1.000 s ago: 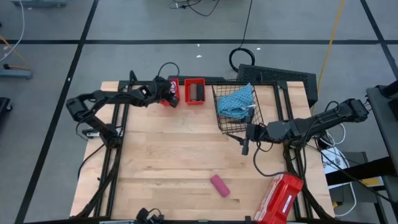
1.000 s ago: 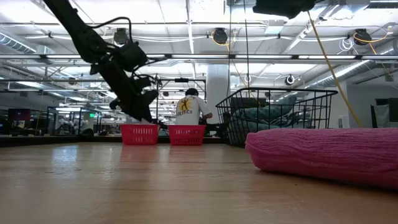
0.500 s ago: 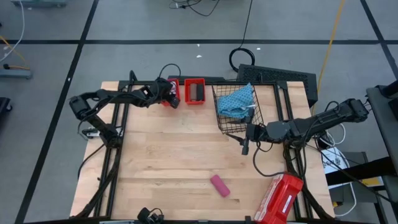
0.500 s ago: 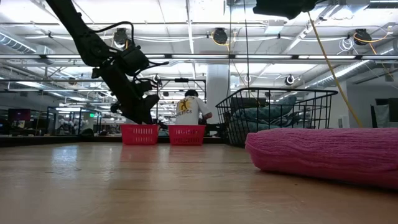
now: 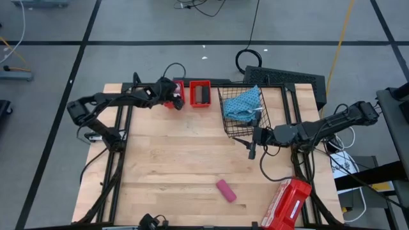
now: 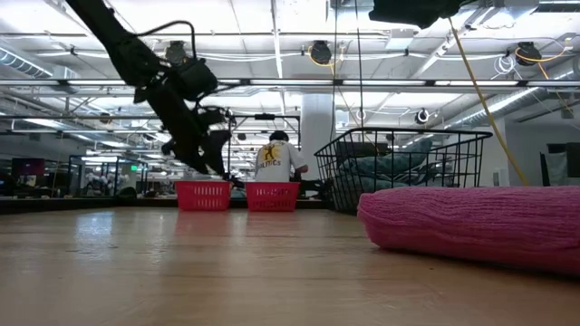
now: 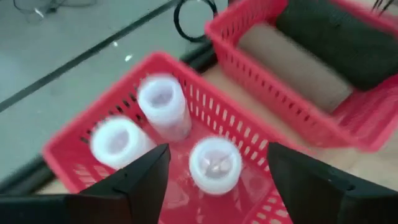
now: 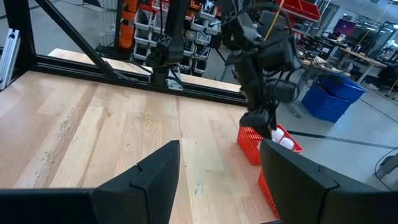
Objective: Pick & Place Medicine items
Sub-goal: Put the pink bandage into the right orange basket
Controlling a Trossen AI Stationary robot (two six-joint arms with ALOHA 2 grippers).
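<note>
Left wrist view: 3 vials (image 7: 214, 163) stand white caps up in the left bin (image 7: 84, 165); the brown box (image 7: 292, 65) and black box (image 7: 339, 37) lie side by side in the right bin (image 7: 360, 118). No other view shows what the bins hold this clearly.
High view: the only one with the whole table (image 5: 172, 160) – tube (image 5: 225, 190) lying alone near the front edge, wire basket (image 5: 235, 131) with the cloth (image 5: 244, 104) at the back, red case (image 5: 285, 204) at the front right corner.
Low view: tube (image 6: 471, 225) huge in the foreground; a person (image 6: 276, 158) in the room beyond.
Left gripper (image 5: 171, 91): fingers spread, nothing between them, hovering over the left bin; vials directly below it.
Change: against half a second ago in the low view, its fingers are now wider open.
Right gripper (image 5: 252, 151): fingers apart, empty, just in front of the basket; same spot as a second ago.
Tube vs grippers: well apart from both, nearer the right one.
Right wrist view: looks across the table at the left arm over the bins (image 8: 264, 146).
</note>
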